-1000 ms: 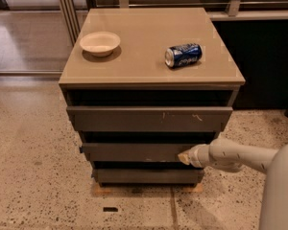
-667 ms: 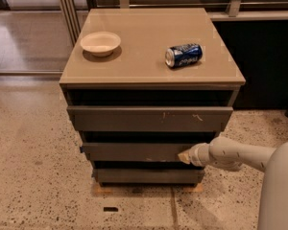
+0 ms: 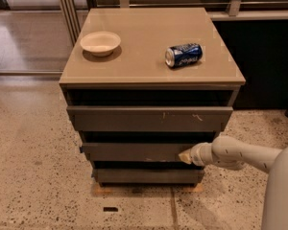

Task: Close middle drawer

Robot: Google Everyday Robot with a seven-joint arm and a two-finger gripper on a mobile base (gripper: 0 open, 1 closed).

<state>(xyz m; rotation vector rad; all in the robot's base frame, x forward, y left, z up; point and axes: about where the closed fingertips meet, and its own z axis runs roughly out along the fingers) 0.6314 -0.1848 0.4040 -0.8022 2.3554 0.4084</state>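
Observation:
A grey-brown cabinet with three drawer fronts stands in the middle of the camera view. The middle drawer [image 3: 134, 152] is the mid-width front, with a dark gap above it. The widest front [image 3: 149, 119], with pale scratches, is above it and the narrowest front [image 3: 146, 176] is below. My gripper [image 3: 186, 155] sits at the end of my white arm [image 3: 235, 155], which reaches in from the right. Its pale tip touches the right end of the middle drawer's front.
A pale bowl [image 3: 100, 42] and a blue can [image 3: 183, 55] lying on its side rest on the cabinet top [image 3: 149, 32]. Speckled floor lies around the cabinet. A dark wall panel stands at the right, metal posts at the back left.

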